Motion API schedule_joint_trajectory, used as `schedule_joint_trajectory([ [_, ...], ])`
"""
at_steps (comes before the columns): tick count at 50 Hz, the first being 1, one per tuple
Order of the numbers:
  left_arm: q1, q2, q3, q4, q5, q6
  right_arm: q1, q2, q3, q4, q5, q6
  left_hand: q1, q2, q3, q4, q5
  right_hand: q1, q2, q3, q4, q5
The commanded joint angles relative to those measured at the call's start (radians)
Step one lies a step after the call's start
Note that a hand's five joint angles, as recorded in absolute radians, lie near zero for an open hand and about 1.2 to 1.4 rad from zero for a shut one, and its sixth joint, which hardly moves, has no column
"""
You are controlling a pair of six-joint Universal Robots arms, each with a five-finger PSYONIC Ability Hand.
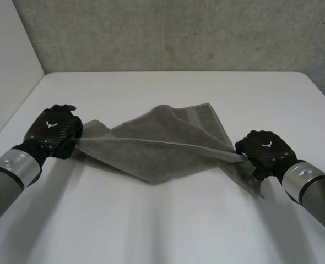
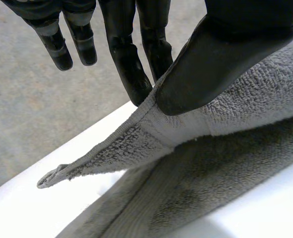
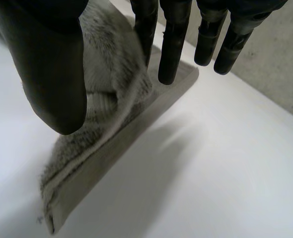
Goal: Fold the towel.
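Right hand (image 1: 263,151), down at four o'clock on the white surface (image 1: 168,225), has thumb and fingers pinched on one end of the grey towel (image 1: 162,146). Over at nine o'clock, left hand (image 1: 53,131) pinches the opposite end near a corner, thumb against fingers. Towel stretched between them across the centre, its middle sagging onto the surface.
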Motion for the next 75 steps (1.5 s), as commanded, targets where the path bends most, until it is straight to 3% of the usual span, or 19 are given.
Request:
schedule_joint_trajectory([
  [1,0.032,0.027,-0.026,-0.002,0.002,0.0,0.002,0.029,0.002,-0.002,0.043,0.063,0.085,0.097,-0.045,-0.056,0.079,-0.083,-0.113,-0.033,-0.053,-0.05],
  [23,0.108,0.09,-0.066,-0.055,0.068,0.0,0.037,0.067,0.017,0.007,0.048,0.355,0.085,0.097,-0.045,-0.056,0.079,0.0,-0.031,-0.033,-0.053,0.032],
  [30,0.111,0.102,-0.065,-0.055,0.068,-0.002,0.062,0.064,0.034,-0.005,0.059,0.37,0.085,0.097,-0.045,-0.056,0.079,0.114,0.084,-0.033,-0.053,0.146],
  [32,0.118,0.107,-0.065,-0.055,0.068,-0.002,0.061,0.064,0.036,-0.008,0.062,0.36,0.085,0.097,-0.045,-0.056,0.079,0.232,0.201,-0.033,-0.053,0.264],
  [34,0.14,0.117,-0.066,-0.056,0.068,-0.002,0.044,0.065,0.034,-0.011,0.056,0.349,0.085,0.097,-0.045,-0.056,0.079,0.661,0.631,-0.033,-0.053,0.693],
  [36,0.151,0.125,-0.068,-0.059,0.07,-0.002,0.028,0.061,0.031,-0.016,0.048,0.332,0.085,0.097,-0.045,-0.056,0.079,0.787,0.757,-0.033,-0.053,0.819],
  [43,0.207,0.202,-0.077,-0.131,0.097,-0.002,-0.09,-0.059,0.028,0.069,-0.038,0.117,0.085,0.097,-0.045,-0.056,0.079,0.788,0.758,-0.033,-0.053,0.82],
  [47,0.269,0.318,-0.082,-0.252,0.19,-0.003,-0.154,-0.184,-0.022,0.237,-0.11,-0.037,0.085,0.097,-0.045,-0.056,0.079,0.788,0.758,-0.033,-0.053,0.82],
  [53,0.309,0.452,-0.042,-0.383,0.272,-0.014,-0.168,-0.31,-0.099,0.319,-0.135,-0.053,0.085,0.097,-0.045,-0.056,0.079,0.788,0.758,-0.033,-0.053,0.82],
  [59,0.296,0.475,0.001,-0.395,0.275,-0.075,-0.145,-0.35,-0.156,0.32,-0.138,-0.062,0.085,0.097,-0.045,-0.056,0.079,0.788,0.758,-0.033,-0.053,0.82],
  [65,0.273,0.397,0.042,-0.334,0.275,-0.115,-0.04,-0.249,-0.257,0.294,-0.116,-0.061,0.085,0.097,-0.045,-0.056,0.079,0.788,0.758,-0.033,-0.053,0.82],
  [73,0.125,0.078,0.236,-0.147,0.232,-0.11,0.059,-0.028,-0.483,0.171,-0.059,-0.062,0.085,0.097,-0.045,-0.056,0.079,0.788,0.758,-0.033,-0.053,0.82],
  [75,0.066,-0.07,0.393,-0.122,0.167,-0.11,0.073,0.018,-0.535,0.116,-0.044,-0.062,0.085,0.097,-0.045,-0.056,0.079,0.788,0.758,-0.033,-0.053,0.82],
])
